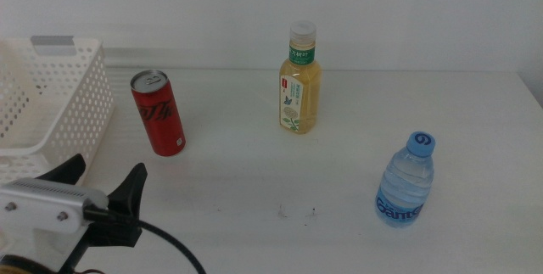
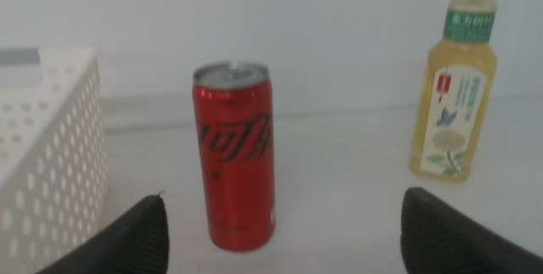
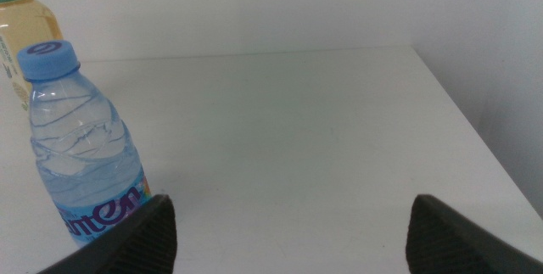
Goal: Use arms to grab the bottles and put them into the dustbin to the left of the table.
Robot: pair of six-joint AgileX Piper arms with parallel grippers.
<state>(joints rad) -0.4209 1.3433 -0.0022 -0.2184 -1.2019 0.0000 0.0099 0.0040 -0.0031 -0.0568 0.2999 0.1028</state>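
Note:
A red soda can (image 1: 158, 113) stands upright on the table (image 1: 339, 181) beside the white perforated dustbin (image 1: 47, 104). My left gripper (image 1: 106, 179) is at the bottom left, open, its jaws wide apart a short way in front of the can (image 2: 236, 168). The yellow tea bottle (image 1: 299, 79) with green label stands mid-table, also seen in the left wrist view (image 2: 456, 79). The clear water bottle (image 1: 407, 181) with blue cap stands at the right. The right wrist view shows my right gripper (image 3: 288, 236) open, with the water bottle (image 3: 78, 151) beside one jaw and outside the gap.
The dustbin (image 2: 47, 155) sits at the table's left edge, close to the can. A few tiny dark specks (image 1: 297, 215) mark the tabletop in front of the tea bottle. The table's right edge (image 3: 471, 130) shows in the right wrist view.

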